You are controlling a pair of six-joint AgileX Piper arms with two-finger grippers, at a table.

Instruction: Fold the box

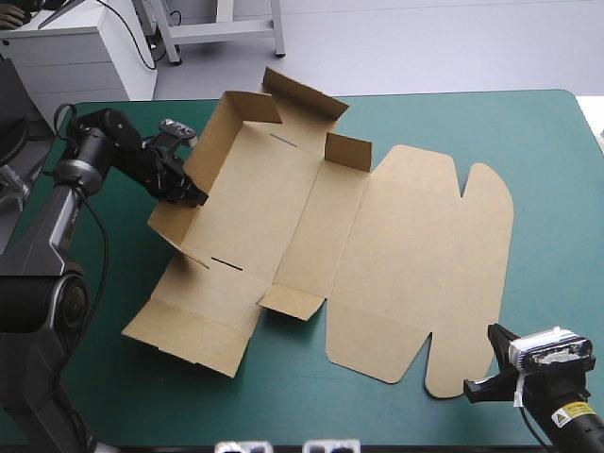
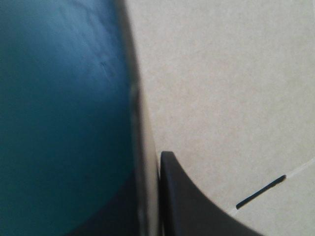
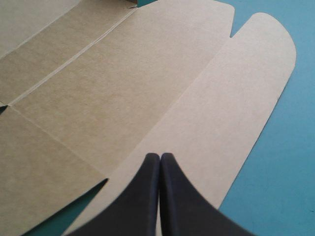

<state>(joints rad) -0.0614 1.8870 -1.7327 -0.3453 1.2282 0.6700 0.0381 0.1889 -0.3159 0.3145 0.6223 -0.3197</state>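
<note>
The teal-green surface [image 1: 528,142] carries the brown box [image 1: 377,255] at its middle, mostly flat, left-side walls raised. The left claw [image 1: 193,193] pinches one raised wall; the right claw [image 3: 159,162], pressed together, is over the lid's rounded flap.

Bright, even light is falling from above onto the teal-green surface [image 1: 528,142]. The box [image 1: 377,274] is casting only thin, soft shadows under its raised flaps and along its near left edge. Beside the left tool [image 2: 156,162] the surface is darkening into deep shade under the gripped board. Around the right tool [image 3: 159,156] everything is lying evenly lit.
</note>
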